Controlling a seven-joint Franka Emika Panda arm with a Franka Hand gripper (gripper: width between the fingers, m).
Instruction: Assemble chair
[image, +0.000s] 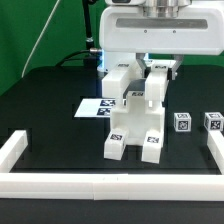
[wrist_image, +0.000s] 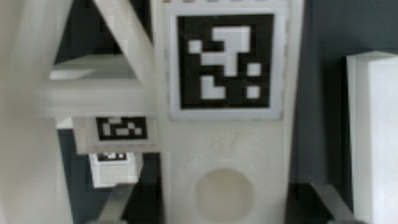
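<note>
At the centre of the black tabletop (image: 55, 135) stands the partly built chair (image: 125, 115) of chunky matte white plastic, resting on two tagged feet that face six o'clock (twelve o'clock being the far edge of the exterior view). Its three-o'clock member, a long tagged slab (image: 155, 105), has its long axis level, running front to back. Its top meets the two-finger gripper (image: 160, 69) of the white arm, which hangs directly above it. The fingers straddle the slab's top at a middling spread and appear to be clamped on it. The wrist view agrees, showing the slab's (wrist_image: 222, 160) large tag and an oval recess filling the space just under the hand.

The other chair pieces lie just beside the slab at nine o'clock; whether they are fully seated against it cannot be told. The relation governing the coming move is judged to be the hand over the slab, its vertical axis crossing the slab's level one, so any seating push should run straight down.

Behind the chair, toward ten o'clock, lies the flat white marker board (image: 90, 105). Well apart at three o'clock sit two small white tagged cubes (image: 182, 122) (image: 212, 122). A long thin white border rail (image: 110, 183) closes the six-o'clock edge.
</note>
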